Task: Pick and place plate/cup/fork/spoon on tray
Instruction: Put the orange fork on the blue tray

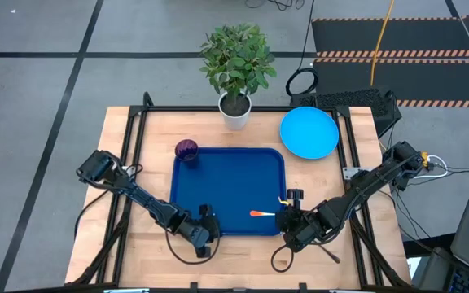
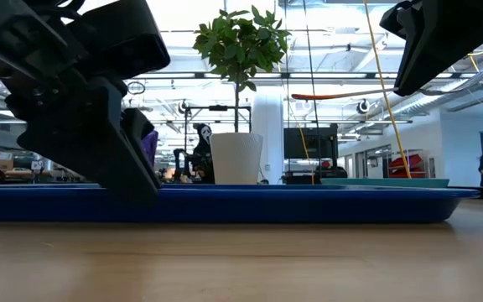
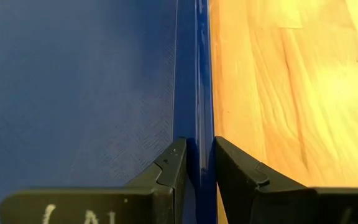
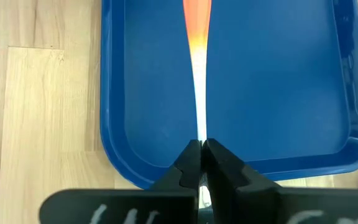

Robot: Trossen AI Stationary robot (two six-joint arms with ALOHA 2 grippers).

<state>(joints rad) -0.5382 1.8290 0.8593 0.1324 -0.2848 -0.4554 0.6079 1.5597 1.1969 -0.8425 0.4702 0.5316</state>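
Observation:
The dark blue tray [image 1: 226, 175] lies mid-table. My left gripper [image 1: 209, 230] is at its near rim, left of the middle, shut on that rim. My right gripper [image 1: 286, 220] hovers over the tray's near right corner, shut on the orange-handled fork [image 1: 259, 214], which hangs above the tray floor [image 4: 278, 93]. The purple cup [image 1: 186, 150] stands at the tray's far left corner. The light-blue plate [image 1: 309, 133] lies flat on the table beyond the tray's far right corner. The spoon lies on the wood right of the tray's near right corner, partly hidden by my right arm. My left gripper has the tray's near rim [image 3: 196, 134] between its two fingers, one finger [image 3: 174, 163] inside the tray and the other [image 3: 232, 167] outside over the wood. It comes slanting down from the table's left, along the rim. The tray lies flat on the table [image 2: 309, 205]. My right gripper pinches the fork's silver metal end [image 4: 200, 134] between its two fingertips; what lies farther back is hidden by the fingers. It comes slanting down from the table's right, in line with the fork. The fork hangs clear above the tray, about level, orange handle [image 2: 342, 94] toward the left.
A plant in a white pot [image 1: 235, 110] stands at the table's far edge, behind the tray. Black frame rails [image 1: 137, 146] run along the table's left and right sides. A loose cable [image 1: 282, 259] loops on the wood near the front edge.

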